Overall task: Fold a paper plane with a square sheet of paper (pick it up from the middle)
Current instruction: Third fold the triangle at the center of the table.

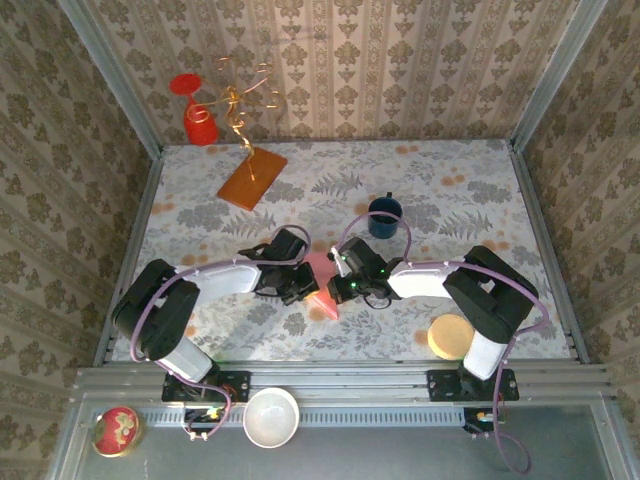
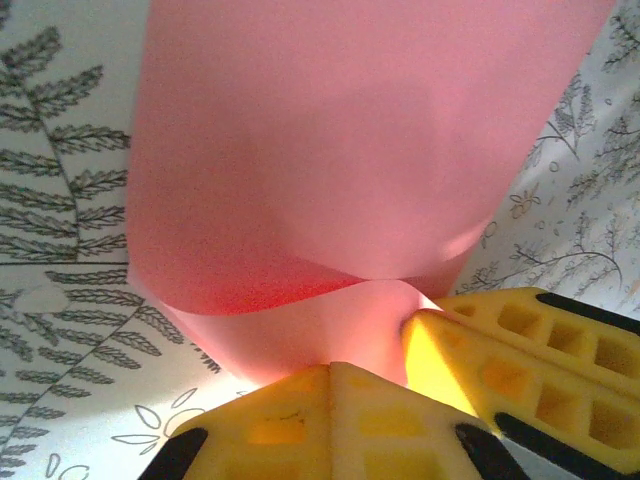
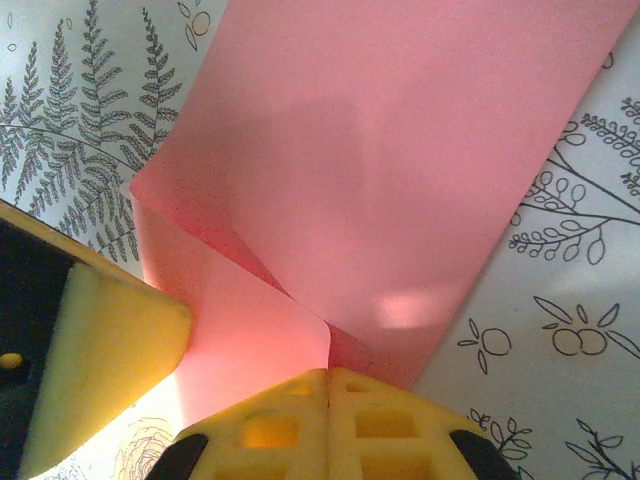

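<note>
The pink-red sheet of paper [image 1: 322,283] lies near the middle of the table between my two grippers, partly folded, with one flap curling up. My left gripper [image 1: 303,287] is at its left side. In the left wrist view the yellow fingertips [image 2: 330,372] are pressed together on the near edge of the sheet of paper [image 2: 320,150]. My right gripper [image 1: 344,288] is at the right side. In the right wrist view its fingertips [image 3: 328,378] are shut on the raised flap of the sheet of paper [image 3: 400,140]. The two grippers nearly touch. No paper plane shape shows.
An orange-brown board [image 1: 252,178] lies at the back left, with a red cup [image 1: 199,124] and gold wire curls [image 1: 240,100] behind it. A dark blue cup [image 1: 385,215] stands just behind the right arm. A tan disc [image 1: 450,336] sits near the right base. A white bowl [image 1: 271,417] and a red dish [image 1: 116,430] rest on the front rail.
</note>
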{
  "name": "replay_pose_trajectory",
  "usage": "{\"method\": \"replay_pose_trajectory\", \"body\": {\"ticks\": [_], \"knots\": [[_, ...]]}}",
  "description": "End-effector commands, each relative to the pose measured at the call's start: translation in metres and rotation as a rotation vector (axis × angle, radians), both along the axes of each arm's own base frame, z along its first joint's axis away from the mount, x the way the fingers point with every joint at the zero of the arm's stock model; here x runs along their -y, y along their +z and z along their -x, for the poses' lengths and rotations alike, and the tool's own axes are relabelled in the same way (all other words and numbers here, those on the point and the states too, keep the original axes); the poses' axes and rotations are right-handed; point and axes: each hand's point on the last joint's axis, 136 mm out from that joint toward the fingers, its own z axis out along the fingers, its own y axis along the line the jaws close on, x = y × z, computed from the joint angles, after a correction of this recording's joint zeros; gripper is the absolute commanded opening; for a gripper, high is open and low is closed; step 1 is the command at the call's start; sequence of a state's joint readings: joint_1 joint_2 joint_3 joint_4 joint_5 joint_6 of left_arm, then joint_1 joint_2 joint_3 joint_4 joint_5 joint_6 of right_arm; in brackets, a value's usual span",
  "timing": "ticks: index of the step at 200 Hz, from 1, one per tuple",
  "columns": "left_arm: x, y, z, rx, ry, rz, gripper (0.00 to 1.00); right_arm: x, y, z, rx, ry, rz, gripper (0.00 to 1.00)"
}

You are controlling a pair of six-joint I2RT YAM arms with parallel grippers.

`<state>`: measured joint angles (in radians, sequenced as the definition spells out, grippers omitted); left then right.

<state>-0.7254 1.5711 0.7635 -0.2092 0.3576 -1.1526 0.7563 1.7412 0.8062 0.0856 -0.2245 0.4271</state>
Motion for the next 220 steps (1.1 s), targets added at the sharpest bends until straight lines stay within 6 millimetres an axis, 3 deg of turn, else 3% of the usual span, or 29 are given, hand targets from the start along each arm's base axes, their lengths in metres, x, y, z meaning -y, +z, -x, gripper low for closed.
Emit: {"method": "replay_pose_trajectory", "body": {"ticks": [1,220], "knots": [[-0.008,-0.004,0.005,-0.020,0.024,-0.028,0.07,0.005,-0.013,0.003,-0.051,-0.016,0.036,0.00],[-0.017,-0.022,0.012,-0.053,0.031,-0.075,0.06,0.004,-0.013,0.003,-0.058,-0.017,0.035,0.00]]}}
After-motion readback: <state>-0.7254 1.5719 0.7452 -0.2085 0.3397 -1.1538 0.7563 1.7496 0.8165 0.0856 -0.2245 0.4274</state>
